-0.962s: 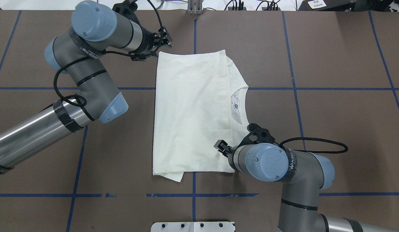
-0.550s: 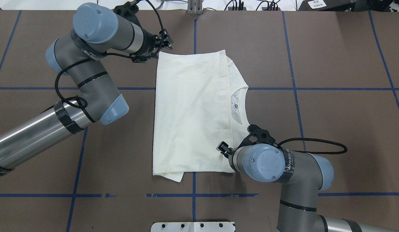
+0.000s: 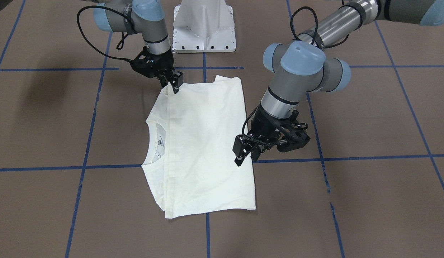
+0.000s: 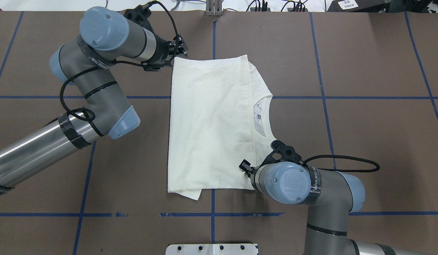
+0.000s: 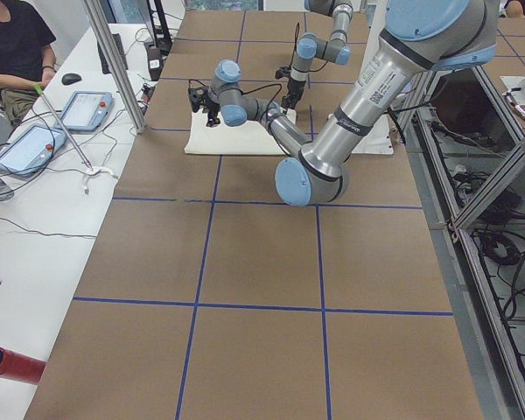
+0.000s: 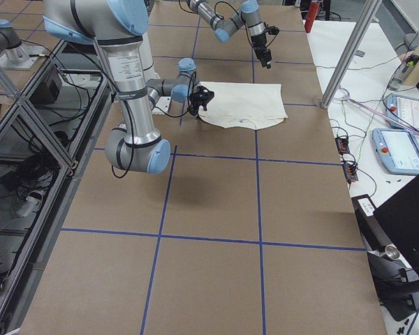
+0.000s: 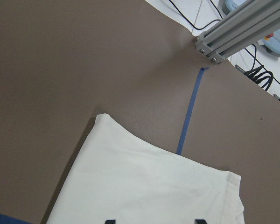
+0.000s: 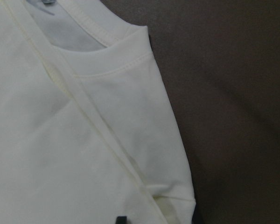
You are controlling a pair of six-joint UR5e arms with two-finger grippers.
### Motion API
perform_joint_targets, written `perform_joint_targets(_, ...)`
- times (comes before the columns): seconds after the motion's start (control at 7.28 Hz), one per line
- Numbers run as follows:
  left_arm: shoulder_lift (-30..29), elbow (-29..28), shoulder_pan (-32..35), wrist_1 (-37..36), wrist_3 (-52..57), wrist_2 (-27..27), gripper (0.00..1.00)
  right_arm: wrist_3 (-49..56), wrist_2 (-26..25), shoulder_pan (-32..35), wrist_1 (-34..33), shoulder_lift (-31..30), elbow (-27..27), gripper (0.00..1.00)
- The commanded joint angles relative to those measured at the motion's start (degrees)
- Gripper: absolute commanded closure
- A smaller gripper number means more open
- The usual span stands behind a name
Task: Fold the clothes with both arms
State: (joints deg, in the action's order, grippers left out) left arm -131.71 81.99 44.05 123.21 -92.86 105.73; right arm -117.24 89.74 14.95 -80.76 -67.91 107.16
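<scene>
The cream-white T-shirt lies folded flat on the brown table, collar to the right in the overhead view, and its print is hidden. It also shows in the front view. My left gripper hovers open and empty by the shirt's far left corner. In the left wrist view its fingertips stand wide apart over the cloth. My right gripper sits low at the shirt's near right corner by the shoulder, also in the front view. It looks open, and the cloth lies flat under it.
The white pedestal base stands at the table's near edge. Blue tape lines cross the brown table. An aluminium frame post and cables lie beyond the far edge. An operator sits with tablets at the side bench.
The right gripper has slid a little toward the shirt's near right corner and lower. The left gripper has shifted slightly nearer the shirt's far left corner. The shirt has not moved.
</scene>
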Motion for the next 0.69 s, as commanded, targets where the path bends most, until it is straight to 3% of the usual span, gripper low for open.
perform_joint_targets(0.0, 0.05, 0.01, -0.02, 0.01, -0.04, 0.0, 0.36, 0.0, -0.44, -0.35, -0.01, -0.55, 0.24, 1.0)
perform_joint_targets(0.55, 0.4, 2.19, -0.45, -0.25, -2.22, 0.0, 0.38, 0.08, 0.34, -0.18, -0.1, -1.95, 5.05, 1.0)
